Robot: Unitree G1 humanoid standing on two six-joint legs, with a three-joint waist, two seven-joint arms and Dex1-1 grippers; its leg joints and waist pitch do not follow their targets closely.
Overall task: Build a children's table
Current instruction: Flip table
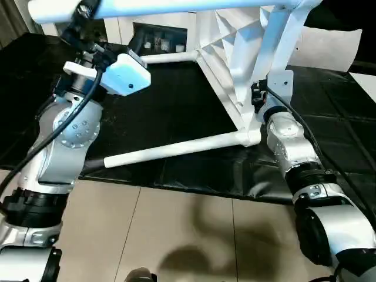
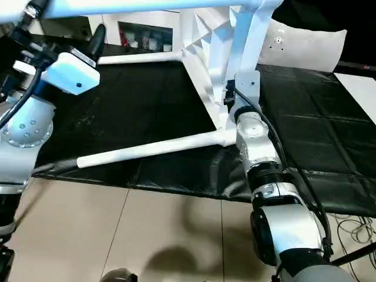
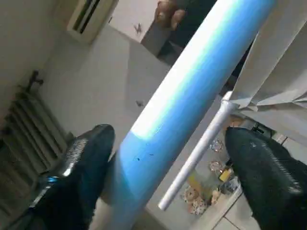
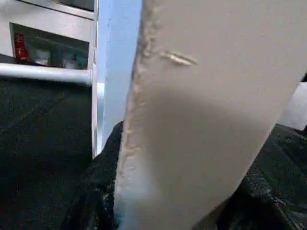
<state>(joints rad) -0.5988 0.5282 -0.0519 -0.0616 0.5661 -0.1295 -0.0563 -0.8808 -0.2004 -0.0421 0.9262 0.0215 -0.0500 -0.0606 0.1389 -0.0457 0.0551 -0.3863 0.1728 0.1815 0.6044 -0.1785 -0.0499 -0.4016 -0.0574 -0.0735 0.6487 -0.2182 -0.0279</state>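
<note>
Your children's table [image 1: 235,70] stood tipped on its side on the black mat [image 1: 176,106], legs pointing toward nine o'clock. Your left gripper [image 3: 168,158] sat wide open around the top leg [image 3: 192,96]; your right gripper [image 4: 168,211] was clamped on the edge of the tabletop.

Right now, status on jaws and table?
Left gripper jaws open around a leg. Right gripper on the children's table, tipped on its side. Nothing blocking.
</note>
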